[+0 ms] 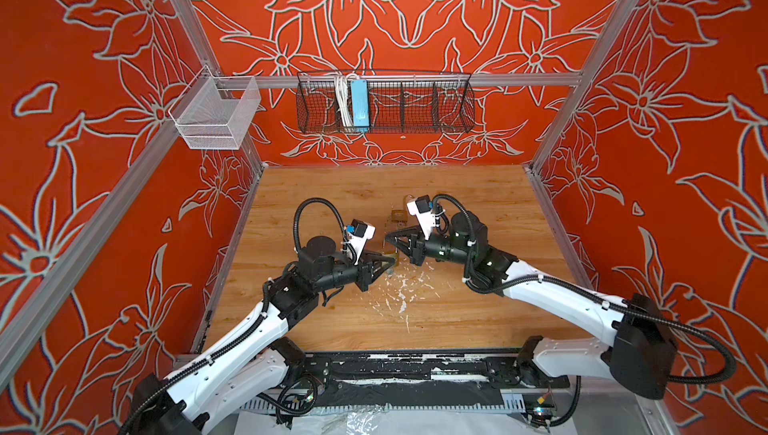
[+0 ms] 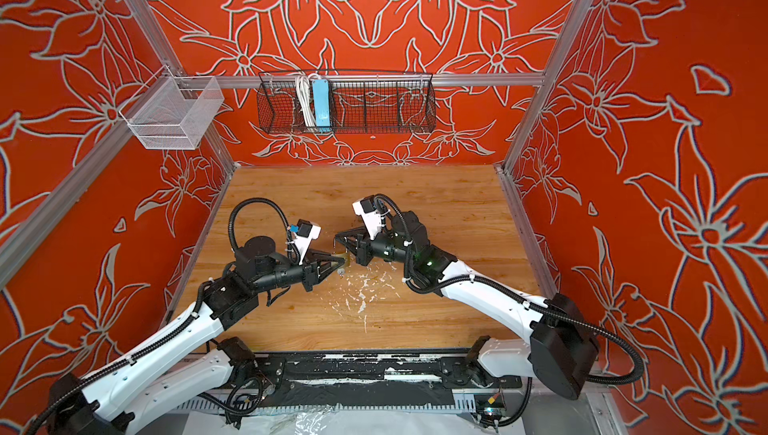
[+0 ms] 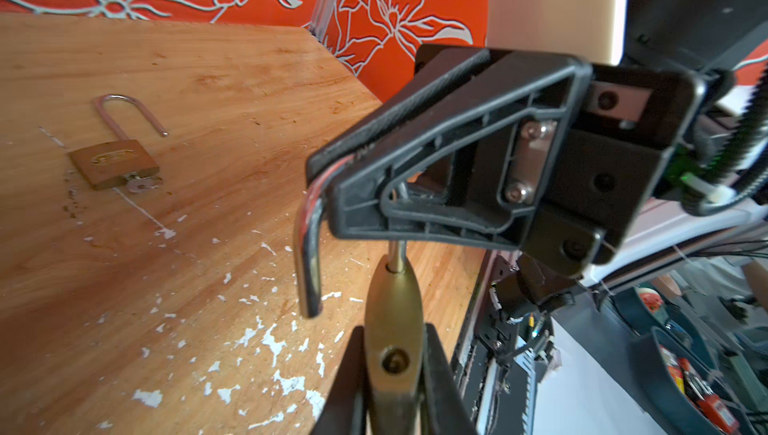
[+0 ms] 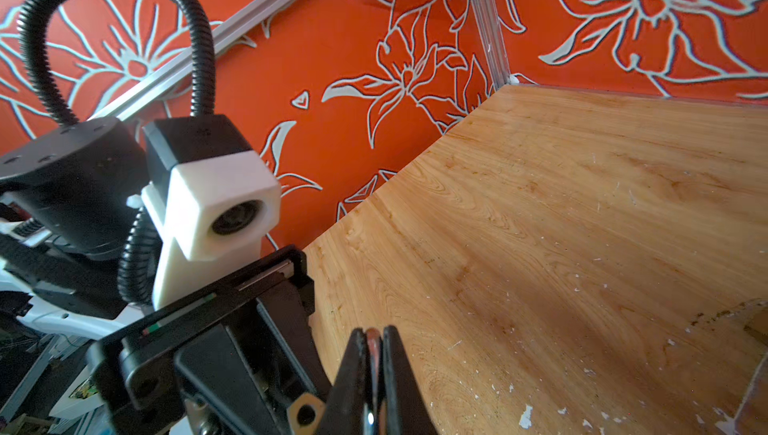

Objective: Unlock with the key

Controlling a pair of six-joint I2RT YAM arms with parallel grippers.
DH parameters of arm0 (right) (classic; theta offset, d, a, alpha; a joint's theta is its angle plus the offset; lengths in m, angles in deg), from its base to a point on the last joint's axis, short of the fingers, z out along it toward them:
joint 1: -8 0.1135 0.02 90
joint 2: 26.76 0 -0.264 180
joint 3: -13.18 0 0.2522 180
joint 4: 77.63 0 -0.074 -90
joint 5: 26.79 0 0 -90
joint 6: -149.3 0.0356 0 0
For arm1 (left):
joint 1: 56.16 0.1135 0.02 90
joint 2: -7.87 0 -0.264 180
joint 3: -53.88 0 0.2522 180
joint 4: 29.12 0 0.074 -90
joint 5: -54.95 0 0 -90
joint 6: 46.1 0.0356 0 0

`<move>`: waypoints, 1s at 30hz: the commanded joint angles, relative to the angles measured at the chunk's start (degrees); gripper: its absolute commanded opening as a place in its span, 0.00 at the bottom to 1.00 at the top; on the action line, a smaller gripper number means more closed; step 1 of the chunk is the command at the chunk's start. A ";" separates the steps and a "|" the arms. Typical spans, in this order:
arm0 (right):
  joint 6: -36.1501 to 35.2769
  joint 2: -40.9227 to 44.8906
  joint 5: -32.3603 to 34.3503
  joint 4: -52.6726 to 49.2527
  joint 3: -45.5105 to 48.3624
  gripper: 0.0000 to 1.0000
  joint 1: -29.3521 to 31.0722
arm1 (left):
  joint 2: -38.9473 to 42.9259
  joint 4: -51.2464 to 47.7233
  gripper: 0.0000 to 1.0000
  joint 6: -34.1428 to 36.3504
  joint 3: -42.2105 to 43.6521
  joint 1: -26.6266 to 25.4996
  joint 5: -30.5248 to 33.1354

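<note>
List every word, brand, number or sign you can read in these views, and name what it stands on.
No text reads clearly anywhere.
Oval stamp on the brass body of the table padlock: too blurred to read.
On the held padlock: no marking shows.
On the blue power strip: nothing legible.
Labels on the red items in the bin off the table: too small and blurred.

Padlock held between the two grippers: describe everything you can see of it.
The padlock has a brass-looking body and a steel-looking shackle. It is open: one shackle leg sits in the body, the free end hangs beside it, leaving the empty socket showing. The left gripper clamps the body's flat faces; the right gripper is shut on the shackle's bend. It is held above the wooden table, touching nothing else. Keyhole end hidden.
</note>
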 commanded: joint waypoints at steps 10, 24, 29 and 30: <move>3.00 9.26 11.44 0.21 7.42 0.44 -3.51 | -0.07 -6.55 0.00 7.00 -4.56 1.50 1.50; 24.51 0.04 -24.11 48.43 18.73 0.62 -18.30 | -1.49 -3.90 0.00 12.56 -8.18 3.91 -26.23; 25.50 0.30 -27.87 52.27 19.73 0.62 -18.32 | -1.21 -3.48 0.00 12.42 -7.73 4.85 -28.82; 25.54 0.35 -28.33 52.53 19.70 0.62 -18.29 | -1.21 -3.08 0.00 12.06 -7.64 4.85 -29.42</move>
